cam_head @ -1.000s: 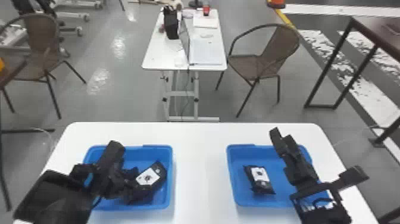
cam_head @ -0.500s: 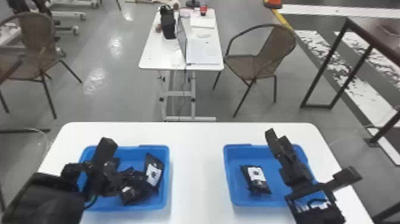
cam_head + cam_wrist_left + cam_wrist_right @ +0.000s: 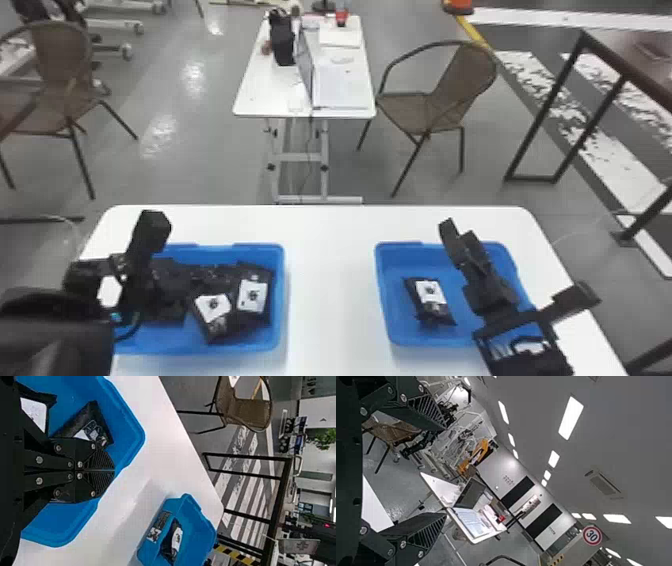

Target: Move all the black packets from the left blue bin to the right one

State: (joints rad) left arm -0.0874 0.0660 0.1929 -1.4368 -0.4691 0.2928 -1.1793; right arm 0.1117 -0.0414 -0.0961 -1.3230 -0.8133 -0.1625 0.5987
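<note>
Moved up over left bin [image 3: 280, 300] since earlier frame with left gripper [image 3: 172, 295]. Closed there at jaws, gripping nothing; cannot tell about contact with packets. Spread wide and empty at jaws of right gripper [image 3: 462, 242], above right bin [image 3: 382, 300]. Can see black packets [image 3: 252, 295] grouped toward right of left bin, another packet [image 3: 430, 300] inside right bin.

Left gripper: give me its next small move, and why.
Opening the left gripper looks like the sensible next move: its fingers meet with nothing visible between them, and black packets lie in the left blue bin, probably waiting to be grasped.
</note>
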